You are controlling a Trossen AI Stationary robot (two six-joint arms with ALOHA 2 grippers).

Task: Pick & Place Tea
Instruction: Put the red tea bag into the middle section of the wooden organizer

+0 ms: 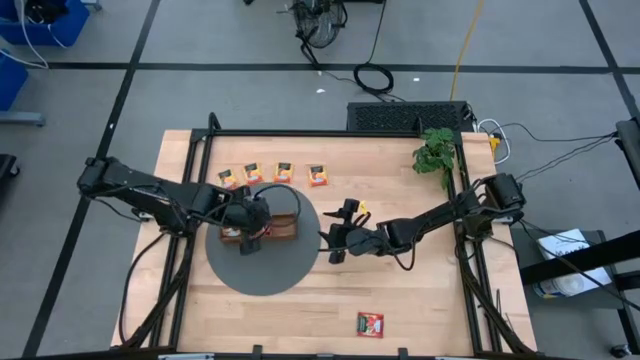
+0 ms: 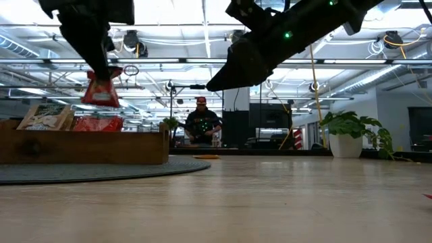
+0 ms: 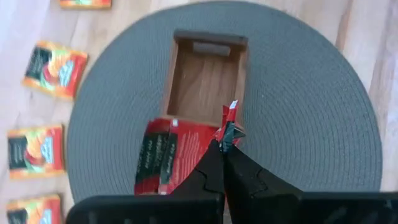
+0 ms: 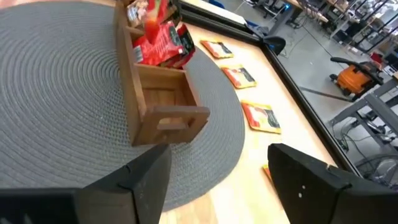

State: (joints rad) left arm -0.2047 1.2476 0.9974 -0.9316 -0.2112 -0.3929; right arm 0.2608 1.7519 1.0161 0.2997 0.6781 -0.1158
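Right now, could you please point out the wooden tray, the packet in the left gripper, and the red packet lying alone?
wooden tray (image 4: 163,99), right wrist view, empty end compartment.
held red packet (image 3: 229,127), left wrist view, pinched top.
lone red packet (image 1: 370,324), high view, centre.

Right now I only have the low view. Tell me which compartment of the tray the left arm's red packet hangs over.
Observer: In the left wrist view, the left gripper has its jaws shut on the red packet. The packet hangs above the tray, roughly over the divider between the compartment holding red packets and the bare end compartment.
Operator: Now report where the right arm is and how its jaws stand.
Observer: In the high view, the right gripper sits just off the right edge of the round grey mat. The right wrist view shows its jaws open with nothing between them.
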